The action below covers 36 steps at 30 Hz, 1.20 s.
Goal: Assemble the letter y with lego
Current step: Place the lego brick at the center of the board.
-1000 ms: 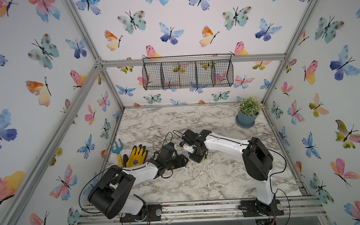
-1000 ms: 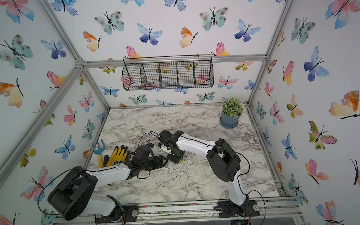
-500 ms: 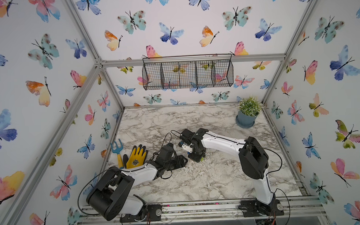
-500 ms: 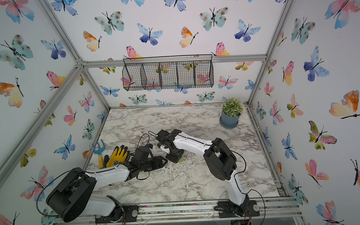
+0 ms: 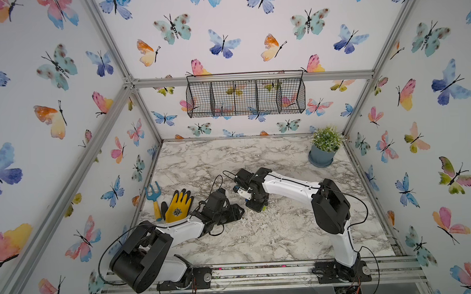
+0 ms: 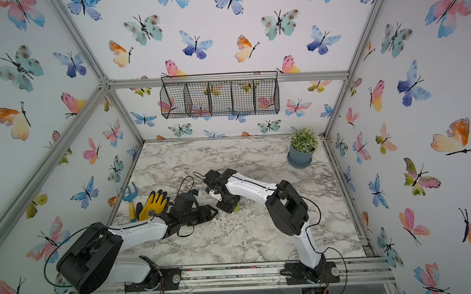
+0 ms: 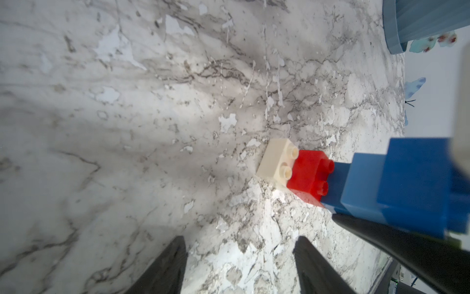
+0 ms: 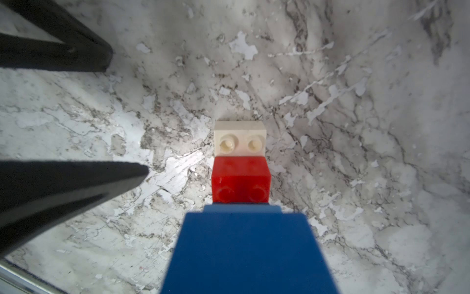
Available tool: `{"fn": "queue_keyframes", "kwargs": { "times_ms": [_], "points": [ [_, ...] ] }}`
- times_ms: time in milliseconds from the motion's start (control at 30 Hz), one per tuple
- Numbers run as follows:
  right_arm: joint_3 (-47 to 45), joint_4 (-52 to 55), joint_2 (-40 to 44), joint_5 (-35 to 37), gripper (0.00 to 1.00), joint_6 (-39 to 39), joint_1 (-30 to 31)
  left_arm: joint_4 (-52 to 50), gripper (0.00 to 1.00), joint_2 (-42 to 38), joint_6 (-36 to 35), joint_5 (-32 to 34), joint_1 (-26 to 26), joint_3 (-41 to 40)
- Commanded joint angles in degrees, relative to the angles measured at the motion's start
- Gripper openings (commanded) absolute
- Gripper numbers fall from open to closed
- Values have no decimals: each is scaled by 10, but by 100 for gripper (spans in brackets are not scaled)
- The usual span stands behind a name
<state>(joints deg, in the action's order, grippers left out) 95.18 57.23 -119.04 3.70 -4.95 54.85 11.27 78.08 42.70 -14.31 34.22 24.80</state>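
1. Left hand (image 5: 238, 210) sits nearest the front, low over the marble tabletop (image 5: 272, 240), fingers (image 7: 162, 269) spread apart with nothing between them.
2. Right hand (image 5: 255, 205) is just beyond it, pointing down and pinched tight on the blue end of the lego (image 8: 241, 183). Its own fingers don't show in the right wrist view, the blue brick (image 8: 244, 254) fills that side.
3. The lego is a joined chain: cream brick (image 7: 277, 163), then red brick (image 7: 309, 174), then blue bricks running into the right hand. The cream end touches the tabletop, just off the left hand's fingertips.
4. A bit of lime green (image 6: 236, 207) peeks out beside the right hand in a top view.
5. Farther back: yellow glove (image 5: 178, 206), toy fork (image 5: 154, 196), potted plant (image 5: 324, 147).
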Motion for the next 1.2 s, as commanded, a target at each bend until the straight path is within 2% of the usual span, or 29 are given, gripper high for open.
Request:
{"fn": "queue_keyframes", "kwargs": {
  "times_ms": [0,267,567,833,1167],
  "points": [
    [-11,-17,-34,-5,26,9,5,-94,68,-5,6,20,-4,-20],
    [-23,-50,25,-27,27,8,2,-151,69,-55,1,38,-11,-3],
    [-72,-94,101,-89,27,8,-8,-208,69,-98,-5,53,-23,17],
    [-157,-147,153,-192,28,7,-19,-248,70,-139,-10,55,-45,31],
    [-225,-194,160,-292,29,-2,-30,-267,70,-155,-26,44,-78,39]
  ]
}}
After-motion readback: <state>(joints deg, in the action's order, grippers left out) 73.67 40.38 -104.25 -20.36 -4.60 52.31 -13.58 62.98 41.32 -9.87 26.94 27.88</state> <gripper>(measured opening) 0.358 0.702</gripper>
